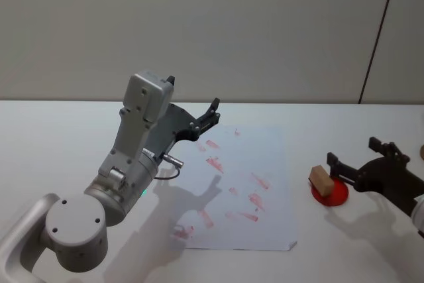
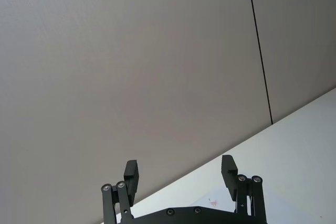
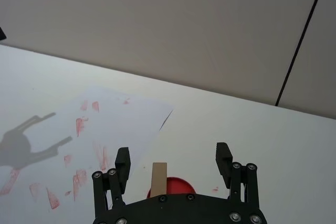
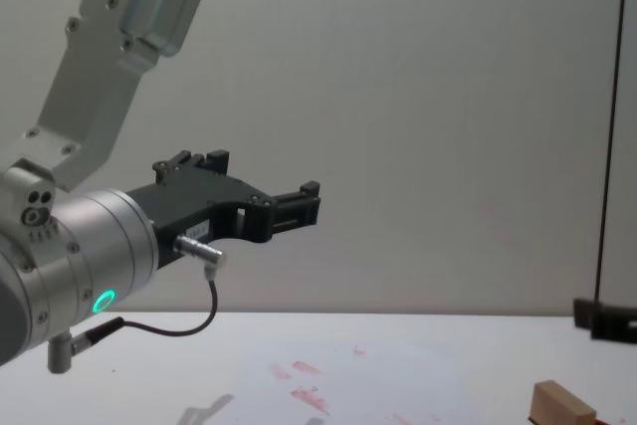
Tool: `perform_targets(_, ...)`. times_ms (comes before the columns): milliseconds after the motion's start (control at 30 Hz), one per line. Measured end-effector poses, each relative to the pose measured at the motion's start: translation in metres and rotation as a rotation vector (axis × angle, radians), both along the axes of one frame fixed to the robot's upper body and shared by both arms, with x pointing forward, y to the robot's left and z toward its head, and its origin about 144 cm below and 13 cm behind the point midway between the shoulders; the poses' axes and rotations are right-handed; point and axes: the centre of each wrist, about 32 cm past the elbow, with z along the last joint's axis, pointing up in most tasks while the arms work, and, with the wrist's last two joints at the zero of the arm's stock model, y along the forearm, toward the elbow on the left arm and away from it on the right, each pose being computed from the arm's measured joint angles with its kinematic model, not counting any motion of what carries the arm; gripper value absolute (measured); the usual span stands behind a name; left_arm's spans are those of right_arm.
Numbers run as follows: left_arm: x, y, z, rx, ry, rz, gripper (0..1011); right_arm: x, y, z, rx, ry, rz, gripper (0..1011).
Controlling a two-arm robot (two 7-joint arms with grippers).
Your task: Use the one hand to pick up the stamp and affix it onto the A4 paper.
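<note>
Stamp (image 3: 159, 174), a light-brown wooden block, is half-hidden behind the black two-fingered right gripper (image 3: 173, 153), spread wide, empty; left gripper (image 2: 179, 165) likewise spread.

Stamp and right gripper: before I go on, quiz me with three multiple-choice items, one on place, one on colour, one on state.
1. Where is the stamp?
A. Standing on the round pad, right of the A4 paper
B. Lying in the middle of the sheet
C. Lying on bare tabletop

2. What colour is the pad?
A. Blue
B. Red
C. Green

3. How is the right gripper?
A. Shut on the stamp
B. Shut, empty
C. Open, holding nothing

Answers:
1 A: the head view shows the block upright on the pad, just off the sheet's right edge.
2 B: the disc under the stamp shows red.
3 C: the right wrist view shows its fingers spread wide, clear of the stamp.

The left gripper hangs open, raised near the paper's far left corner.
</note>
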Motion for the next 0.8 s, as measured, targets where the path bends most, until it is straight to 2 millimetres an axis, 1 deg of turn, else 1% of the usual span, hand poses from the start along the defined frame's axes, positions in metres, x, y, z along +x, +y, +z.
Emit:
perform_targets(367, 0.0, 0.0, 0.0, 0.0, 0.0, 0.0, 1003, 0.009, 0.011, -0.007, -0.05, 0.06, 0.008, 1001)
perform_targets(800, 0.0, 0.0, 0.0, 0.0, 0.0, 0.0, 1003, 0.019, 0.026, -0.021, -0.083, 0.13, -0.025, 1001)
